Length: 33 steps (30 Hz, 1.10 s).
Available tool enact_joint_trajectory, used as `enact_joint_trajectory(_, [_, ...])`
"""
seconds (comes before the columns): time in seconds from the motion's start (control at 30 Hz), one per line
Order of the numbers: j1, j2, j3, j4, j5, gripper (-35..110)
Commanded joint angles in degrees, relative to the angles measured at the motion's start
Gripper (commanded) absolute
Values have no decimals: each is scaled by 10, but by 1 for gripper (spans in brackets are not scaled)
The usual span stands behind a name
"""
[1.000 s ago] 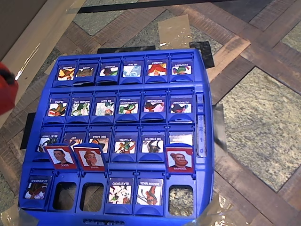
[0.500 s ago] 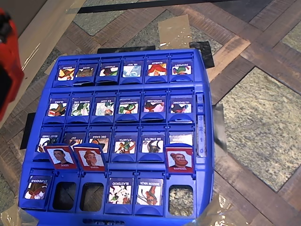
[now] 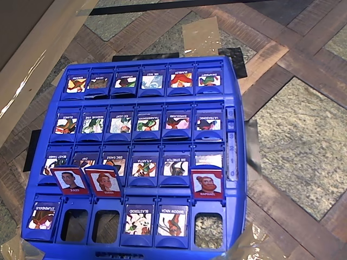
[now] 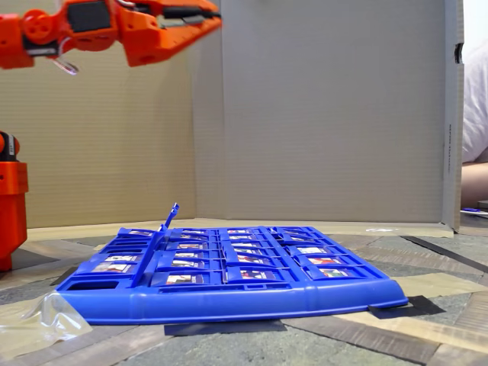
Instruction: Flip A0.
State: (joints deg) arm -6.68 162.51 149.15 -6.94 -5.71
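A blue flip-tile game board (image 3: 236, 135) lies flat on the floor, also seen from its low side as the board (image 4: 229, 301) in the fixed view. In the row nearest the bottom of the overhead view, three red-framed face tiles stand raised: one (image 3: 70, 180), a second (image 3: 104, 182) beside it, and a third (image 3: 207, 184) further right. The bottom-left tile (image 3: 42, 214) lies flat. Seen edge-on, raised tiles (image 4: 169, 217) stick up at the board's left. My orange gripper (image 4: 210, 19) hangs high above the board's left side, jaws together, holding nothing.
A cardboard wall (image 4: 328, 114) stands behind the board. The arm's orange base (image 4: 11, 206) is at the left. Clear tape (image 4: 42, 316) holds the board's corner to the patterned floor (image 3: 303, 135). A person's arm (image 4: 474, 183) shows at the right edge.
The orange arm at the overhead view's left edge rose toward the top corner and has left that view. The board and its tiles have not moved.
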Motion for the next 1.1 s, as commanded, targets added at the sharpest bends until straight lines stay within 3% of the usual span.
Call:
enact_joint_trajectory(0.0, [11, 56, 25, -36, 19, 0])
enact_joint_trajectory(0.47, [68, 228, 178, -335, 142, 0])
enact_joint_trajectory(0.87, [76, 248, 272, -737, 137, 0])
enact_joint_trajectory(1.07, [67, 248, 285, -865, 176, 0])
